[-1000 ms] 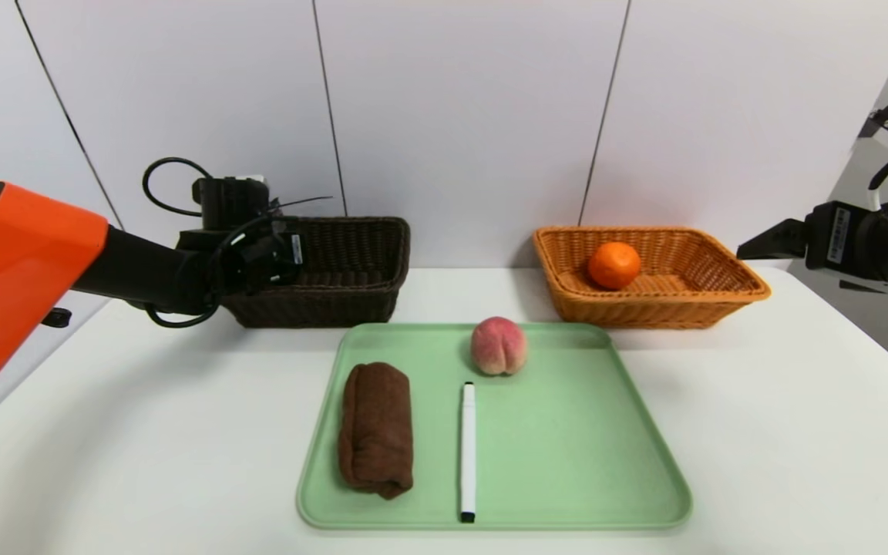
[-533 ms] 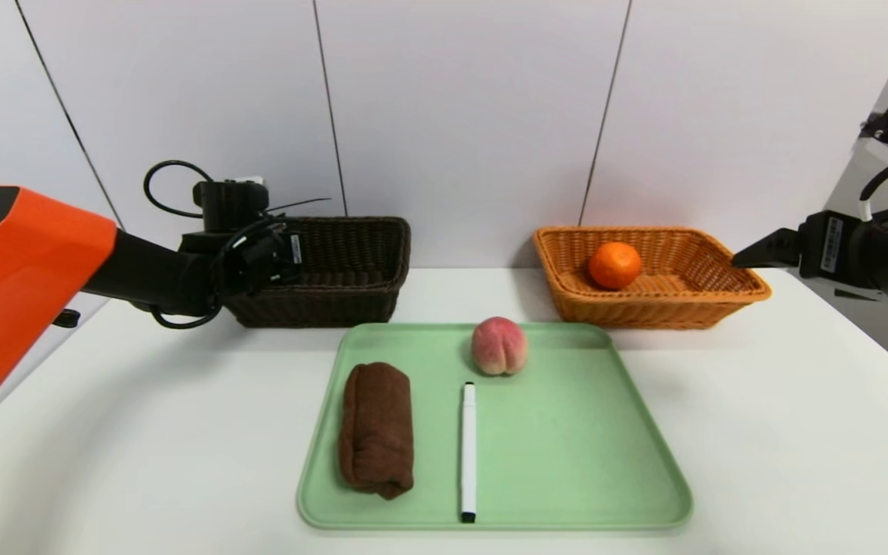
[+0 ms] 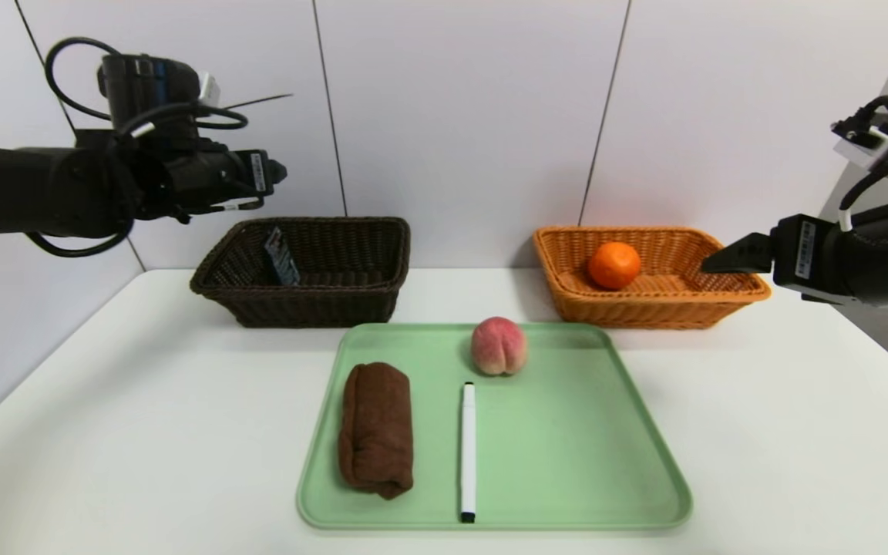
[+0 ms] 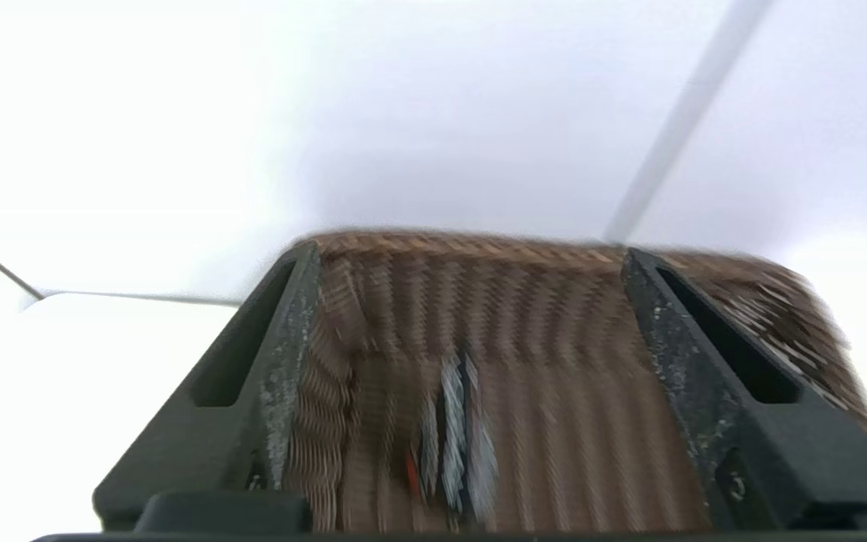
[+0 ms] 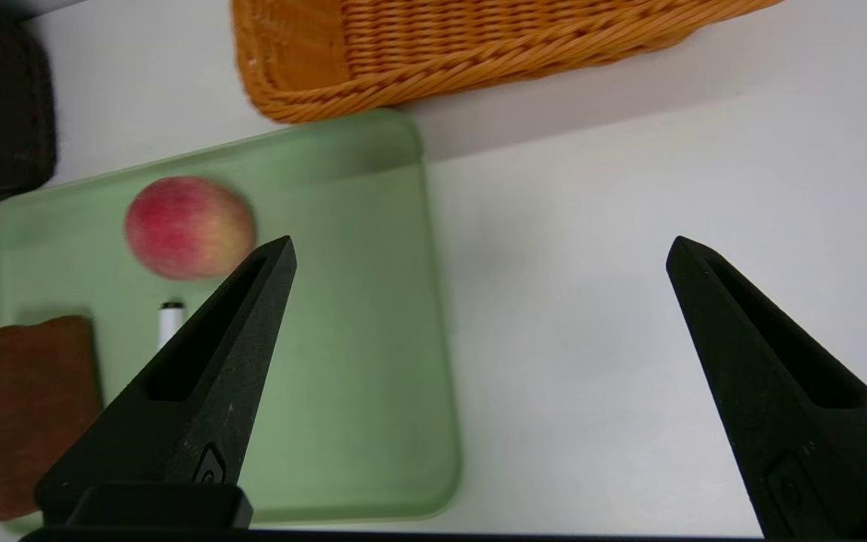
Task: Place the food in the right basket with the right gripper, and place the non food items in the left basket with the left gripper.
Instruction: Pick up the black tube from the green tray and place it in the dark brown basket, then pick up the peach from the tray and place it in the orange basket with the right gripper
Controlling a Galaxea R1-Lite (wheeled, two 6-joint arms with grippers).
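Three things are still lying on the green tray [image 3: 567, 462]: a peach [image 3: 499, 346], a white marker [image 3: 468, 453] and a rolled brown cloth [image 3: 375, 430]. We are lifting our left gripper [image 4: 471, 260] up and away from the dark basket [image 3: 313, 291], where a second ago it was reaching down inside; its jaws are now standing wide apart with nothing between them. A small patterned packet [image 3: 281, 257] is now showing in that basket, leaning on its left side, so we judge that one non-food item has just been delivered. An orange fruit [image 3: 613, 265] is resting in the tan basket [image 3: 660, 319], which is receiving the food.

Our right gripper [image 5: 482, 252] is meanwhile edging inward beside the tan basket, its jaws spread and holding nothing. We judge the peach to be its next target, with the cloth and marker remaining for the left. The marker is lying just in front of the peach, near the cloth, so a low sweep could be nudging it; the round peach could be rolling if one jaw is touching first. Both baskets are standing on the white table [image 3: 143, 432] behind the tray, and their rims are calling for a raised approach.
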